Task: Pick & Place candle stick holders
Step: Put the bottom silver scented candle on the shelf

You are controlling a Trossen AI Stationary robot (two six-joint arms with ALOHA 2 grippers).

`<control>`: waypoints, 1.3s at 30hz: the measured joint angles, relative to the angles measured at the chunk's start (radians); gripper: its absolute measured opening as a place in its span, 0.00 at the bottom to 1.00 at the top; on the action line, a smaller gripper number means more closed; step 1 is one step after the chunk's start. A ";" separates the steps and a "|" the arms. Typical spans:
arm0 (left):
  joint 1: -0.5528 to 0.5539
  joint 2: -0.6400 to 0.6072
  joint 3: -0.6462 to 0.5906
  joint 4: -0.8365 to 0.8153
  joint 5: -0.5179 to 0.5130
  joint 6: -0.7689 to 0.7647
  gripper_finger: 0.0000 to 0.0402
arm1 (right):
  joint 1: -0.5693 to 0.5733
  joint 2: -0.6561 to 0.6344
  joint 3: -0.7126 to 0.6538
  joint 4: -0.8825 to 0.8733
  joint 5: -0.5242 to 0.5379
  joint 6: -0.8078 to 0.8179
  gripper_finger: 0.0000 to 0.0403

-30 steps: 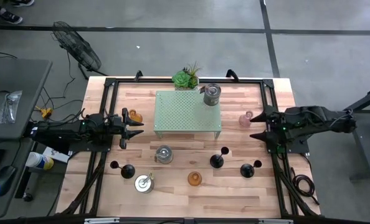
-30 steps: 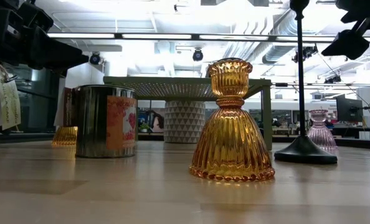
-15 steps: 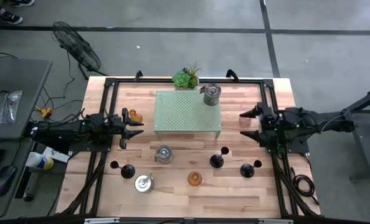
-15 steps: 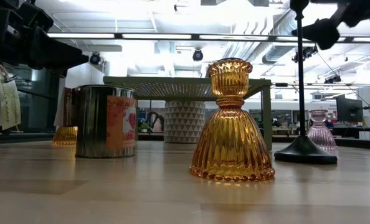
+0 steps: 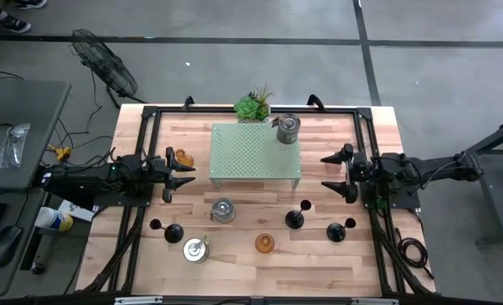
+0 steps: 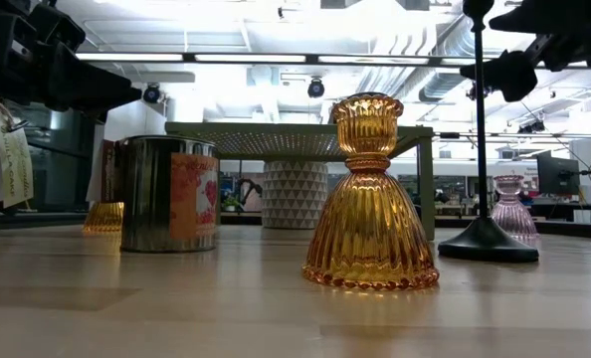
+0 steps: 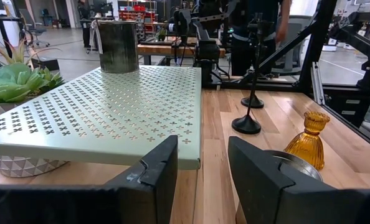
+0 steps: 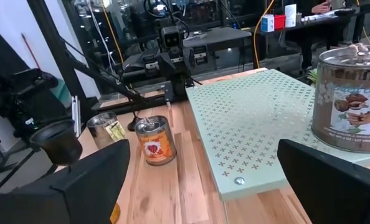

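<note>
progress: early, one silvery holder [image 5: 288, 127] on the perforated stand [image 5: 256, 152], other candle stick holders [image 5: 264, 244] spread near the bench front edge | right gripper [image 5: 339, 174] at right edge, wide open, empty | left gripper [image 5: 180, 174] at left edge, part-open, empty

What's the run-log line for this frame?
left hand: partly open, empty, left of stand | right hand: open, empty, right of stand | pink holder: hidden under right hand | silvery holder: on stand
</note>
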 joint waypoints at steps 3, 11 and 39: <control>0.000 0.000 0.000 0.000 0.000 0.000 0.34 | 0.000 0.000 0.000 0.000 0.000 0.002 0.99; 0.000 0.000 0.000 0.000 0.000 0.000 0.34 | 0.000 0.000 0.000 -0.001 0.000 0.006 0.99; 0.000 0.000 0.000 0.000 0.000 0.000 0.34 | -0.076 -0.002 0.000 -0.002 0.000 0.008 0.99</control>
